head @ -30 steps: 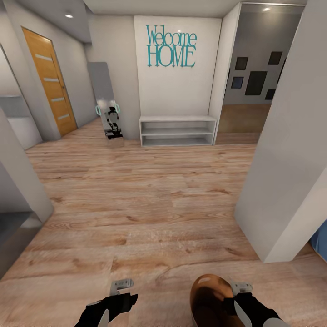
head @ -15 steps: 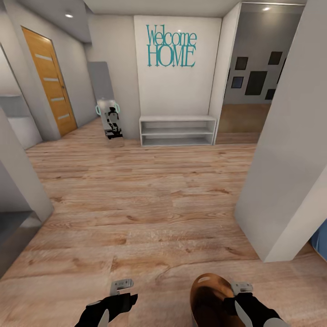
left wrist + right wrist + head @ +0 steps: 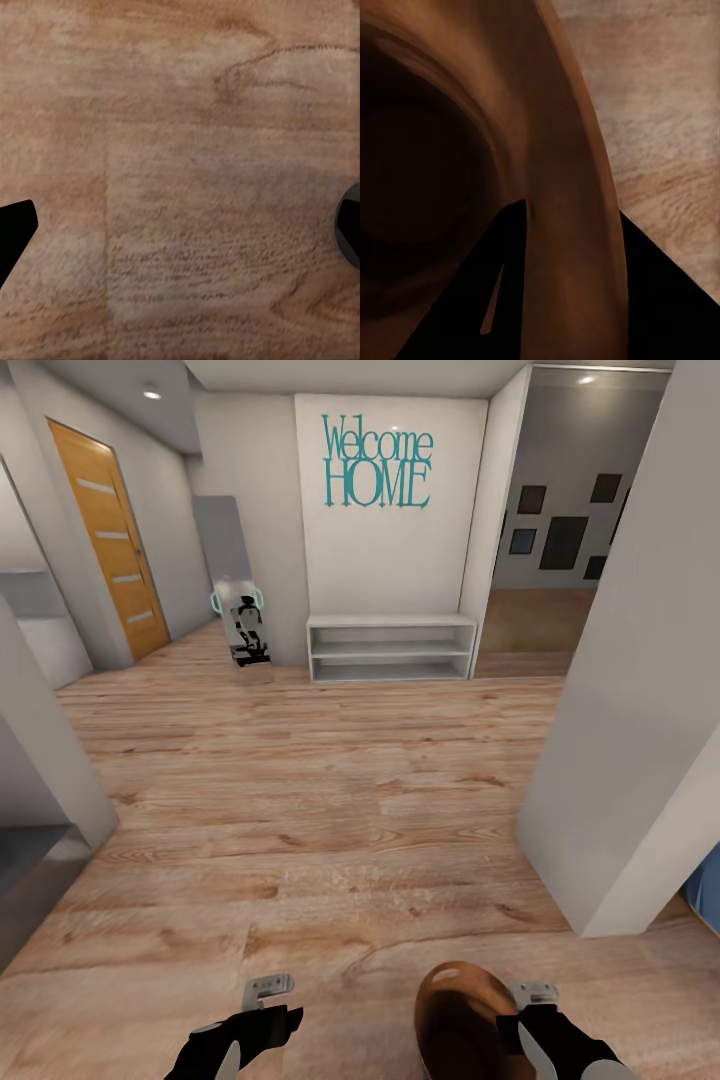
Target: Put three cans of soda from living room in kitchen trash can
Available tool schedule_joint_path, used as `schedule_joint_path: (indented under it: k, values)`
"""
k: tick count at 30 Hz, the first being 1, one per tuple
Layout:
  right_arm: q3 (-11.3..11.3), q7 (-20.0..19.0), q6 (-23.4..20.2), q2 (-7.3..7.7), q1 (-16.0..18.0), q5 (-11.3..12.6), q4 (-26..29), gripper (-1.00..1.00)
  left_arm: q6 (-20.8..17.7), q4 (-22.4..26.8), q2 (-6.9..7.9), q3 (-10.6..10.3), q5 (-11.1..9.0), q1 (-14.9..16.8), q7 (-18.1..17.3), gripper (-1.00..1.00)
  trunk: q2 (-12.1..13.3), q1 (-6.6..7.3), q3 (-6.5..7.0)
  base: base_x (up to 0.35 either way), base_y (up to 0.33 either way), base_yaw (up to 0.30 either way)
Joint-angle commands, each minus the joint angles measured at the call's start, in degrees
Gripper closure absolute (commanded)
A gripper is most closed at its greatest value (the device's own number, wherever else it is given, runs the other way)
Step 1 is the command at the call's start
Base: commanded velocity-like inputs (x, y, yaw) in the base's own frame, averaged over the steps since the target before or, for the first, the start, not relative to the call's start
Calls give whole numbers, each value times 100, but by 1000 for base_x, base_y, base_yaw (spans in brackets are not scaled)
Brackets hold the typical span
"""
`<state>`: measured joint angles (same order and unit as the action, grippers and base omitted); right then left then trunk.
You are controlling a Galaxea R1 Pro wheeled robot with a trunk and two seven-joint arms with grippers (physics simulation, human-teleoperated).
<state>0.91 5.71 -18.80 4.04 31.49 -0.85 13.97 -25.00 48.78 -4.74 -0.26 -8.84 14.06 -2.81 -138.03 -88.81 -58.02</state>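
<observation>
- Far left: orange door (image 3: 108,525) in the side wall, grey wall corner (image 3: 45,760) close on my left. I keep the base off that corner when I drive.
- Left gripper (image 3: 268,989) hangs low over the wood floor (image 3: 330,800), nothing in it. In the left wrist view the two dark finger edges (image 3: 13,232) sit at opposite borders with bare planks between, so the jaws are spread apart.
- Centre ahead: mirror (image 3: 235,585) leaning by the wall with my robot's reflection in it, white shelf unit (image 3: 390,648), teal "Welcome HOME" lettering (image 3: 377,462) above. This is the hall, not the kitchen or the living room.
- Right of centre, low: the tash can (image 3: 465,1025), brown-copper, carried at the right gripper (image 3: 530,992). The right wrist view looks into its dark inside with a finger (image 3: 506,262) against the wall (image 3: 562,150), so I read the jaws as clamped on the rim (the second finger's contact I can't see clearly).
- No soda cans seen anywhere here.
- Right: large white pillar (image 3: 640,690) very near, with a doorway (image 3: 555,560) beyond to a room with dark frames on the wall.
- Step in hand, my guess: transit with the bin. To do it well I keep the right arm steady and the bin upright, turn slowly, and leave room on the pillar side so the bin doesn't clip it (a one-sided rim grip could slip if bumped).
</observation>
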Motion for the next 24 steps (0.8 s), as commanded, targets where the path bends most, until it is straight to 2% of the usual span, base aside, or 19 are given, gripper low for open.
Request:
schedule_joint_path:
  k: [1,20,21,24]
  values:
    - [-12,-17,6,-4,-2,41,0,100,1,0,0,0,-1,0,0,-100,0,0,0,0,0,0]
    - [-2,-17,17,-9,-2,41,9,100,4,0,0,0,-4,0,-1,-100,0,0,0,0,0,0]
    - [5,-17,238,-24,-2,40,-20,100,-4,6,-4,-7,3,-2,-8,-100,0,0,0,0,0,0]
    - [5,-17,331,-35,-2,38,-39,100,-4,2,-2,-8,4,0,-9,-100,0,0,0,0,0,0]
